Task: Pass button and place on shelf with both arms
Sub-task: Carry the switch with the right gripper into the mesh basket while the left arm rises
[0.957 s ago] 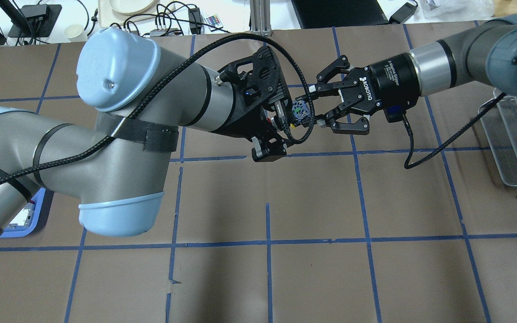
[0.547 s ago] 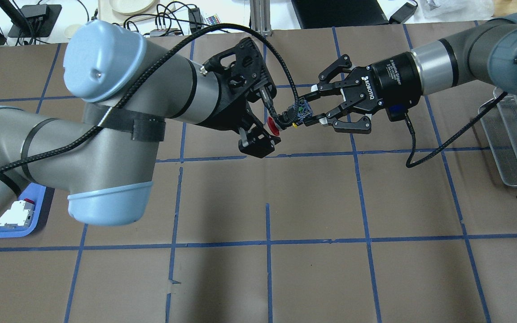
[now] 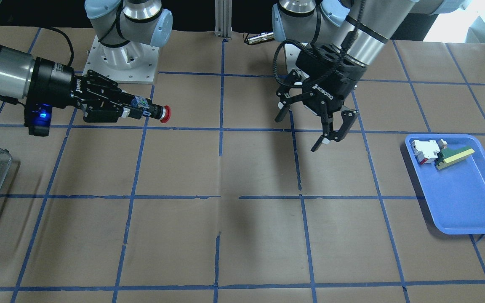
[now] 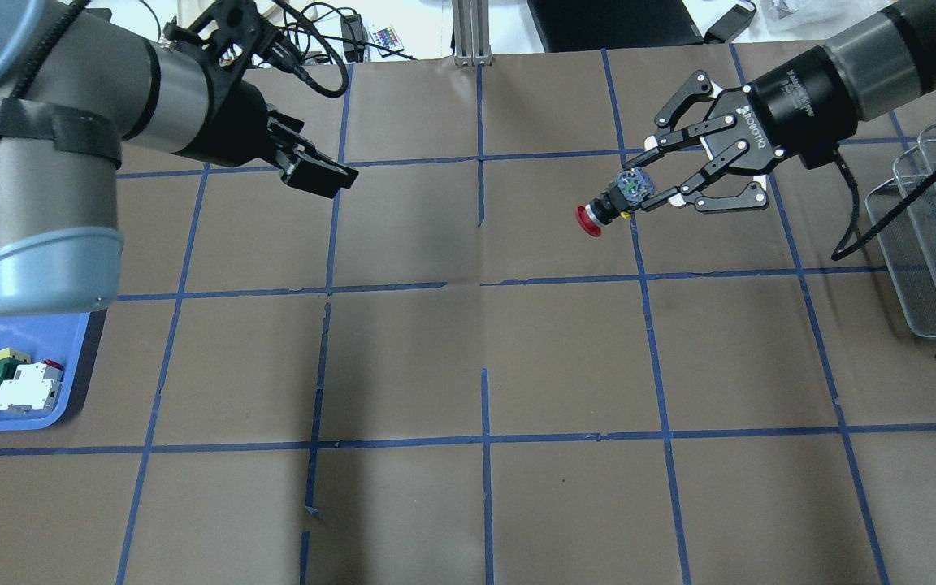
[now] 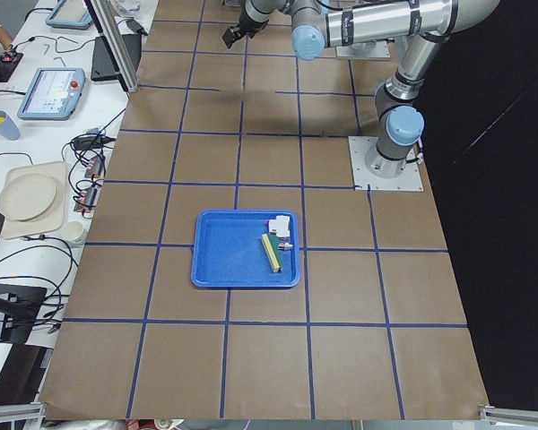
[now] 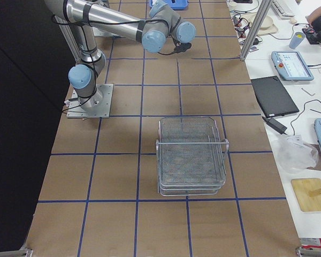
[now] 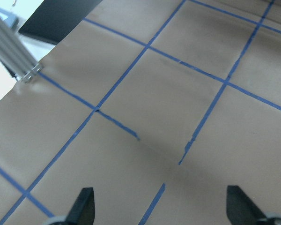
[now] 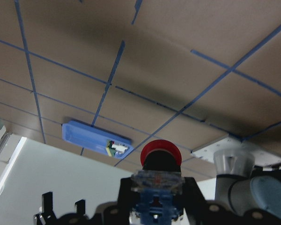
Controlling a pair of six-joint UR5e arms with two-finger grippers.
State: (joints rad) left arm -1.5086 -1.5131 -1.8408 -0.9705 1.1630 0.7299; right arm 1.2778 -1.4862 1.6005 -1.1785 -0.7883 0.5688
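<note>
The right gripper (image 4: pixel 647 192) clamps the button (image 4: pixel 608 208) by its terminal block, cap outward, aloft near the shelf (image 4: pixel 935 244) for placing, while the left gripper (image 3: pixel 299 131), spread and empty, hangs farther off.

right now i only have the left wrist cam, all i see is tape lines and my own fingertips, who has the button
observer: the right gripper has it, shut on the bluish terminal end of the button, with the red cap pointing away from the wrist
operator: ok is my left one clear of it
observer: yes, the left gripper is open, holds nothing and is well apart from the button, over on the robot's left side
operator: and where's the shelf
observer: the shelf stands on the robot's right side, past the right gripper, and the button is not on it yet
</note>
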